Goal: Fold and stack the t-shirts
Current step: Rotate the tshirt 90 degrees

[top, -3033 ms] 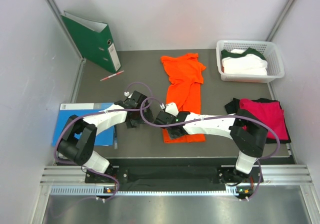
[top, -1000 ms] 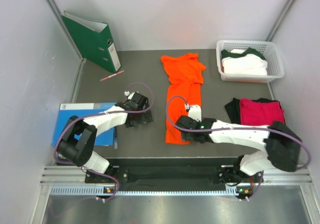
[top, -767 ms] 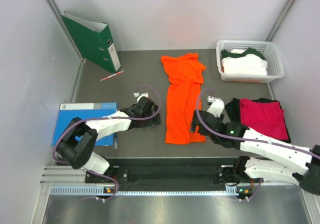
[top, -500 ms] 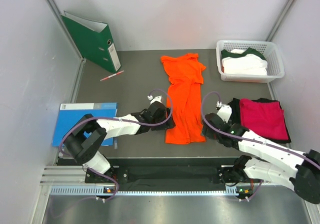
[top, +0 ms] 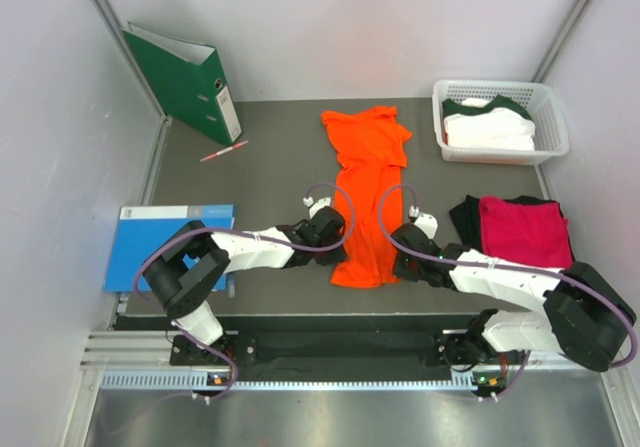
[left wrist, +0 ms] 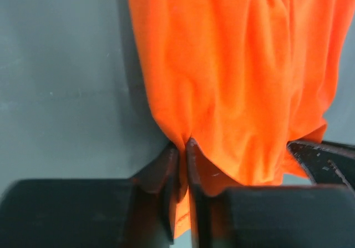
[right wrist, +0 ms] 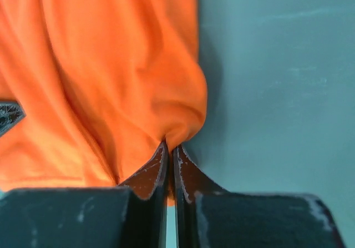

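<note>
We moved in: left gripper [left wrist: 183, 148] clamps the rumpled orange shirt [top: 368, 192] at 8 o'clock, right gripper [right wrist: 169, 148] at 4.

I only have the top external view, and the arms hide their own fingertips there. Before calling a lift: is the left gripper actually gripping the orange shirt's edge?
Observer: Yes. In the left wrist view the left gripper is shut on the left edge of the orange t-shirt, with cloth bunched between its jaws.
Operator: And the right one?
Observer: The right wrist view shows the right gripper shut on the shirt's right edge, a small fold pinched at its tips.
Operator: Anything caught besides cloth?
Observer: Nothing else shows in either pinch. Beside each one there is only the bare grey table.
</note>
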Robot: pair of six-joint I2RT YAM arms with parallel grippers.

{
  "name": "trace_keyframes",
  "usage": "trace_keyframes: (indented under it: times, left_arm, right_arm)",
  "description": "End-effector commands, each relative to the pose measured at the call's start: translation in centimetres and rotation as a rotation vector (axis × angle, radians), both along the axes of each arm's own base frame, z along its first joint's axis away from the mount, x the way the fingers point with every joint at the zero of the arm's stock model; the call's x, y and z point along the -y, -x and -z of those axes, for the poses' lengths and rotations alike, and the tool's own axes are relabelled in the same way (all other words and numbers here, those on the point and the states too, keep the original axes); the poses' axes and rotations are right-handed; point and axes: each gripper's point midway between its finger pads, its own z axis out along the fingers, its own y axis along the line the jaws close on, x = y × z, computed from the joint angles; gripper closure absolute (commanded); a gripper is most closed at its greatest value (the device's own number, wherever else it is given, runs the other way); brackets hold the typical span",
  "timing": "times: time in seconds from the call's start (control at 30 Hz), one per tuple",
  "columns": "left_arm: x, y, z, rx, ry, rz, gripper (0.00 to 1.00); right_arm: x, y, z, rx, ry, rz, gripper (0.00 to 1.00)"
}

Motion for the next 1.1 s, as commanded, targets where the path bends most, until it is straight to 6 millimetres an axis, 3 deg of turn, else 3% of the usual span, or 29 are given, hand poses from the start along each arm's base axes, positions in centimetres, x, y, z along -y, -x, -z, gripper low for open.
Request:
trace_keyframes:
  times: [0.0, 0.33, 0.57, 0.63, 0.67, 0.73, 0.77, 0.8, 0.87, 0.97, 1.07]
  left_arm:
    - [-4.4, 4.0, 4.7, -0.167, -0.202, 0.012, 0.97]
    - [-5.6, 6.8, 4.6, -0.217, -0.241, 0.017, 1.0]
    - [-6.9, 8.4, 5.3, -0.252, -0.287, 0.011, 1.0]
    - [-7.3, 8.6, 5.2, -0.255, -0.307, 0.009, 1.0]
    - [-7.4, 8.5, 4.9, -0.249, -0.31, 0.008, 1.0]
    - [-7.9, 8.2, 4.1, -0.227, -0.341, 0.007, 0.5]
    - [-8.2, 8.0, 3.6, -0.211, -0.36, 0.0, 0.33]
    - [-8.8, 7.4, 3.1, -0.169, -0.394, -0.018, 0.02]
    - [-9.9, 6.5, 1.3, -0.125, -0.456, -0.037, 0.02]
    - [-11.1, 3.7, -2.2, 0.019, -0.536, -0.078, 0.02]
    - [-10.7, -0.1, -6.5, 0.191, -0.557, -0.104, 0.02]
  right_arm:
    - [-0.2, 1.4, 1.3, -0.066, -0.017, -0.037, 1.0]
    - [1.6, 3.6, 1.6, -0.112, 0.006, -0.042, 1.0]
    - [1.7, 4.0, 2.2, -0.146, 0.039, -0.072, 0.98]
    - [1.6, 3.8, 1.9, -0.141, 0.046, -0.078, 0.83]
    - [1.5, 3.7, 1.7, -0.134, 0.052, -0.091, 0.61]
    - [1.6, 3.3, 0.9, -0.111, 0.065, -0.098, 0.4]
    - [1.6, 3.1, 0.5, -0.097, 0.069, -0.102, 0.26]
    - [1.7, 2.9, 0.0, -0.084, 0.073, -0.1, 0.19]
    - [2.0, 2.0, -1.9, -0.026, 0.091, -0.095, 0.02]
    - [2.7, -0.7, -5.5, 0.106, 0.132, -0.068, 0.0]
    - [3.4, -4.4, -9.5, 0.229, 0.162, -0.03, 0.0]
